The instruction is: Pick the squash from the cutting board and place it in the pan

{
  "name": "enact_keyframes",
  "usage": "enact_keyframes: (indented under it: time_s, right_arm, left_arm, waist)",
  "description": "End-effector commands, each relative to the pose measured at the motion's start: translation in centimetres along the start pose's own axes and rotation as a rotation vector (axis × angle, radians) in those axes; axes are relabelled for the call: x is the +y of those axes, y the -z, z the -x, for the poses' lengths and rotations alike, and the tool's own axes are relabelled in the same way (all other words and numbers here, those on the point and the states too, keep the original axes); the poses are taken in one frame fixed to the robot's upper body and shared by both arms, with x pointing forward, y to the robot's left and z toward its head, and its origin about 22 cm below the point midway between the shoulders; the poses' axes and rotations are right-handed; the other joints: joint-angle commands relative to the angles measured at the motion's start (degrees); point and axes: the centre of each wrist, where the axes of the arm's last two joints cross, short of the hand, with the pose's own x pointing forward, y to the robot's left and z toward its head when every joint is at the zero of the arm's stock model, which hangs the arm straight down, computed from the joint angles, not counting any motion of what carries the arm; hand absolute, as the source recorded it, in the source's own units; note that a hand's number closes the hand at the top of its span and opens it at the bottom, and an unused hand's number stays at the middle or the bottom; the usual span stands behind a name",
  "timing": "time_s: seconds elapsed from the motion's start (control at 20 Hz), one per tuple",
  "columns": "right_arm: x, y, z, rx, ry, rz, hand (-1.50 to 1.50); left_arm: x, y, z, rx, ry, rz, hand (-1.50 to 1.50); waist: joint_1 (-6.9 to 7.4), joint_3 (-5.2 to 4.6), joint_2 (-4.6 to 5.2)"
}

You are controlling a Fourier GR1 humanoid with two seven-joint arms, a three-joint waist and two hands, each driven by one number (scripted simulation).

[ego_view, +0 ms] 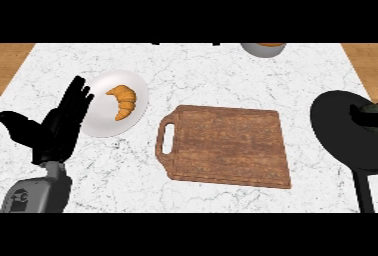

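Left hand (pixel 59 125) at the view's left edge, resting, fingers straight and relaxed, pointing up, thumb out to the left, holding nothing; fingertips overlapped the left rim of the plate (pixel 96 120). Grey forearm came in from the lower left corner. Right hand mostly out of view, fingers just showing at the squash, so finger state not told.

Squash (pixel 365 114) seen as a dark greenish lump at the far right edge, lying inside the pan (pixel 336 130), partly cut off by the frame; shape hard to make out. Pan black and round, at the counter's right side, handle running down toward the lower edge.

Cutting board (pixel 225 147) wooden, near the middle of the counter, slightly turned, handle slot on its left end, nothing on top. Well apart from the pan's rim, just a strip of counter between.

White plate left of the board, croissant (pixel 124 101) lying on it, toward its upper half. Bowl (pixel 263 48) at the top edge, only partly visible, something orange-brown inside, not identifiable. Marble counter (pixel 199 75) white with grey veins, wood showing at the upper corners.
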Motion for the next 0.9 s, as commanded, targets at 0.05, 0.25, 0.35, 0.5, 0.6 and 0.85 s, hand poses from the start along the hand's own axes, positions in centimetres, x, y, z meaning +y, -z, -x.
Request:
enact_keyframes:
  time_s: [0.05, 0.25, 0.35, 0.5, 0.6, 0.85]
  right_arm:
    - [3.1, -0.9, 1.7, 0.203, 0.095, -0.08, -1.5]
    - [4.2, -2.0, 4.0, 0.185, 0.129, -0.187, -1.5]
    - [2.9, -0.4, 3.7, 0.177, 0.177, -0.196, -1.5]
    - [3.0, -0.7, 4.1, 0.135, 0.263, -0.084, -1.5]
    - [2.3, -0.8, 4.7, 0.109, 0.363, -0.012, -1.5]
    - [-1.1, -0.5, 8.5, 0.137, 0.631, 0.064, -1.5]
  left_arm:
    - [-0.6, 0.3, -0.5, -0.03, 0.007, -0.012, 0.0]
    - [0.3, -0.1, -0.1, 0.004, 0.01, 0.008, 0.0]
    - [-0.5, 0.0, -1.2, -0.011, -0.009, 0.006, 0.0]
    - [1.9, 0.6, 0.6, -0.03, 0.003, 0.002, 0.0]
    - [0.0, 0.2, -1.1, 0.001, 0.004, -0.031, 0.0]
    - [0.7, 0.2, -1.0, -0.002, 0.007, -0.03, 0.0]
  waist:
    - [0.35, 0.06, 0.23]
    - [0.08, 0.04, 0.06]
    - [0.65, 0.1, 0.23]
    - [0.02, 0.06, 0.25]
    - [-0.85, 0.04, -0.32]
    - [-1.7, 0.02, -0.55]
